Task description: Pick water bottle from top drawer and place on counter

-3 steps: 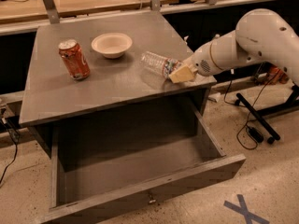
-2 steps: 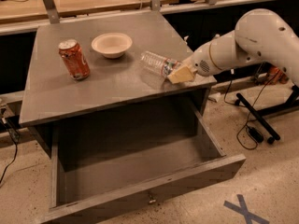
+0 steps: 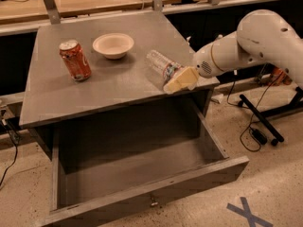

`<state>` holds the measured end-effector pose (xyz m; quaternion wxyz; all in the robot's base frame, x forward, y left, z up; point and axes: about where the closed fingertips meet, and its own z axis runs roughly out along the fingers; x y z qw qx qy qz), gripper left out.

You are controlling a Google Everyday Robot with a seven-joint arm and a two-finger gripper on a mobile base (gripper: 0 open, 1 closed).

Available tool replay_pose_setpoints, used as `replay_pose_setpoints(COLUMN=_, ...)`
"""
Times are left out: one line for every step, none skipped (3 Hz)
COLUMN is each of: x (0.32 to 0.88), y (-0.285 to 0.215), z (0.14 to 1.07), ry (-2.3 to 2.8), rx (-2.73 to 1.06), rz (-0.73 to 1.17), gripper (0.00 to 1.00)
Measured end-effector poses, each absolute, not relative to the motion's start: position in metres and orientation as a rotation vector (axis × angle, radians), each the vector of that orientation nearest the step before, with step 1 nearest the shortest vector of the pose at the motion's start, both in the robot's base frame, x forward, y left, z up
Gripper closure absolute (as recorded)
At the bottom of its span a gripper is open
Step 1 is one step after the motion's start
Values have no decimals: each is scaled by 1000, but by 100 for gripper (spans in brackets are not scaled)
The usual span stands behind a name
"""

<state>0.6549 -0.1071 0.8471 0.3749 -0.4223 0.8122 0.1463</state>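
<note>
The tan end effector (image 3: pixel 179 81) has let go of the clear ribbed plastic water bottle (image 3: pixel 159 63), which is lying tilted at the right edge of the flat grey wooden desk (image 3: pixel 118 86). Below, the wide grey top drawer (image 3: pixel 189 186) is standing open. Seemingly the release is done.

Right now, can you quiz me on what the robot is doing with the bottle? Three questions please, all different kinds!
1. True or false: the top drawer is shut.
2. Where is the water bottle? A: in the drawer. B: lying on the counter. C: held up in the air.
3. The tool sits by the counter's front edge, against the end of which thing?

Key:
1. False, it is pulled out.
2. B.
3. The water bottle.
</note>
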Motion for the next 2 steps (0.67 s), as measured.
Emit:
replay_pose_setpoints(x=655, y=-107, z=847, ry=2079, rx=-1081, rz=375, gripper=0)
replay_pose_setpoints(x=653, y=-106, z=850, ry=2065, rx=-1091, rz=387, gripper=0)
